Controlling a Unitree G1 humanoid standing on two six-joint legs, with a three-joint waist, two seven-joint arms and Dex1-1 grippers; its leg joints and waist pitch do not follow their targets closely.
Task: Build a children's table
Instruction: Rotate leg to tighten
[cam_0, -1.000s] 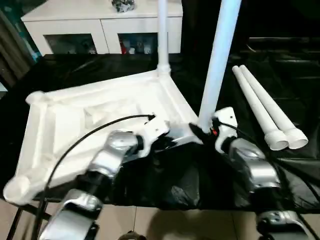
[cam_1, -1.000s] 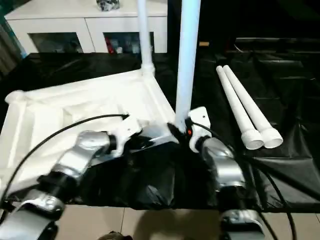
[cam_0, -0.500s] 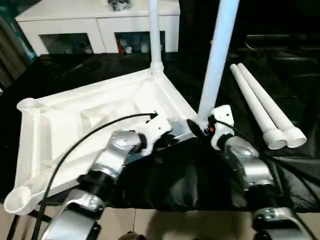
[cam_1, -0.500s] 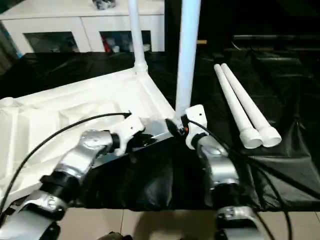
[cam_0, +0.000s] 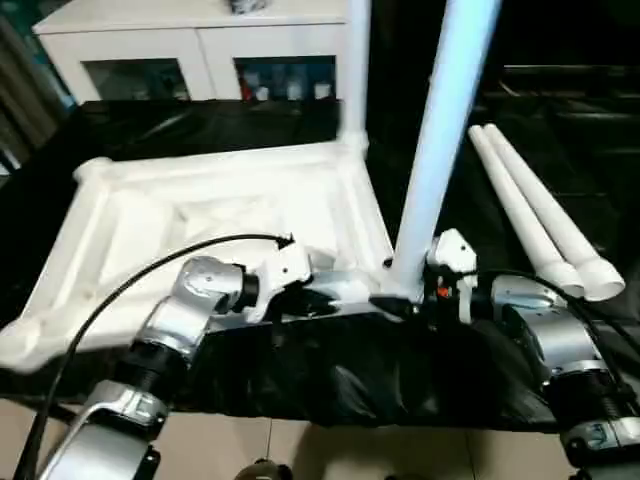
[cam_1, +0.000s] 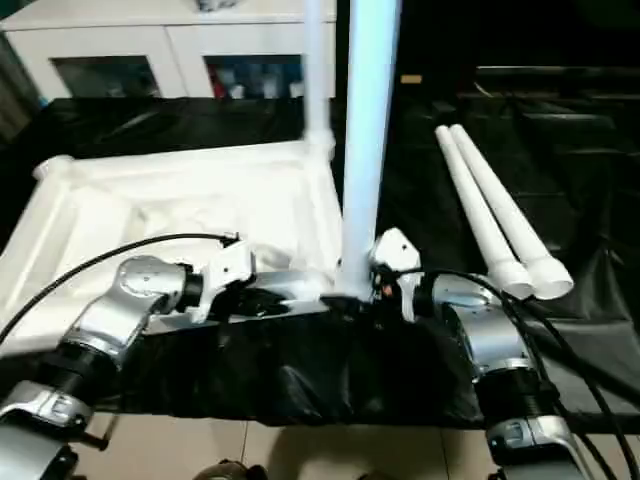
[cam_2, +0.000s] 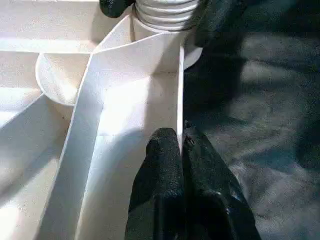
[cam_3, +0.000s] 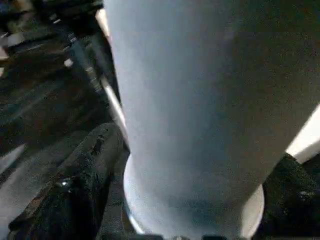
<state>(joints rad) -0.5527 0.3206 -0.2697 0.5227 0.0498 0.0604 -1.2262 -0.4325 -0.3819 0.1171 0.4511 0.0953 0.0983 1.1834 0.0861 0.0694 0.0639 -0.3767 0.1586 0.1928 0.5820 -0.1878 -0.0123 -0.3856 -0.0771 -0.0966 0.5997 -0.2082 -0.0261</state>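
Left eye view: the white table top (cam_0: 230, 215) lies ribbed underside up on the black-draped table (cam_0: 560, 130), toward its near left part. Two corner sockets hold legs standing upright: the near leg (cam_0: 435, 170) at the top's near right corner, the far leg (cam_0: 353, 70) at its far right corner. Two loose legs (cam_0: 535, 215) lie side by side to the right, long axes running from the far edge toward the near right, flared ends nearest. The left gripper (cam_2: 181, 165) is pinched on the top's thin near rim. The right gripper (cam_3: 185, 195) has its fingers (cam_3: 75, 185) spread wide on either side of the near leg's base; actual contact is unclear. Behind stands a white cabinet (cam_0: 200, 50) with glass doors. No readable writing.
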